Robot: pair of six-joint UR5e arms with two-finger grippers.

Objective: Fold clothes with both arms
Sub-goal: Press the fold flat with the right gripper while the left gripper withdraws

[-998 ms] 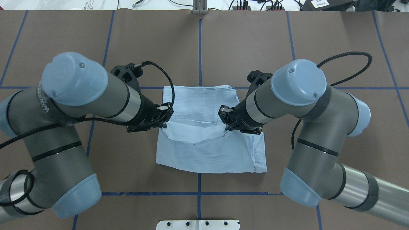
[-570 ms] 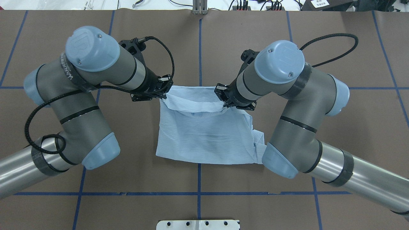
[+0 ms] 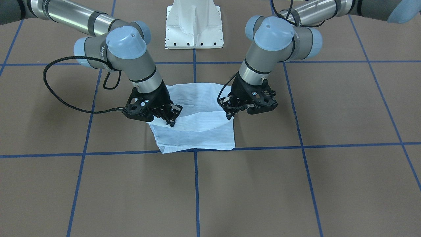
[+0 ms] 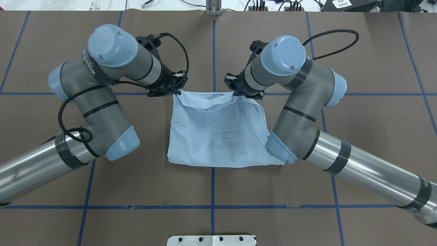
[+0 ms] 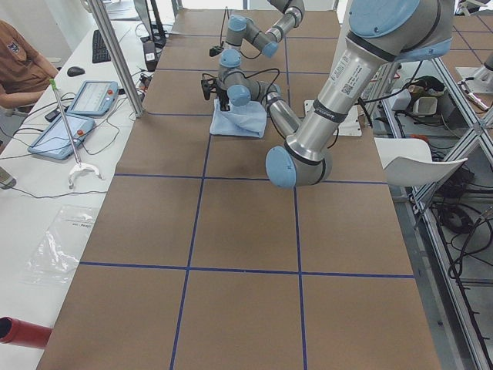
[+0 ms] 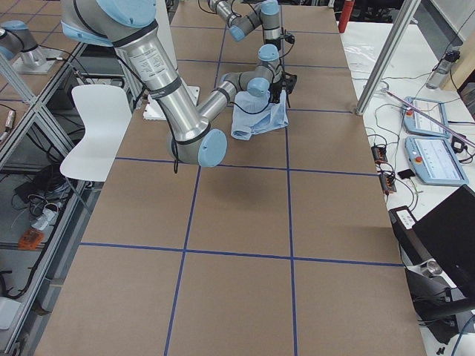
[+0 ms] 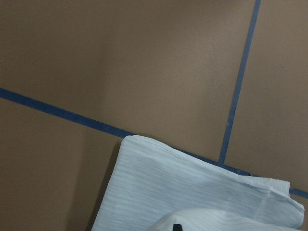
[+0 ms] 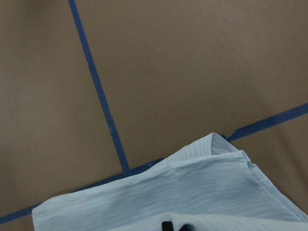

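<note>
Two pincers share the load here. Your left pincer [image 4: 171,90] and right pincer [image 4: 235,93] are each clamped tight on a bunched corner of the top layer of the shirt [image 4: 218,136], with no gap showing between the fingers. That pinched edge hangs just above the shirt's far side, sagging a little between the two grips, right by the blue tape line [image 4: 375,94] that crosses the brown worktop [image 4: 341,136].

The shirt lies near the middle of the worktop as a compact, roughly square packet. No sleeves or collar stick out, so I'd judge the earlier folds done and this near-to-far fold almost closed. The wrist views show the lower layer's far edge flat on the worktop beneath each grip.

What's left, as I read it, is to lower the held edge onto that far edge, let go and back off. The side by your right arm's elbow looks rumpled and is partly hidden, so check it once the arm clears. Thin cloth like this may cling to the fingers on release.
</note>
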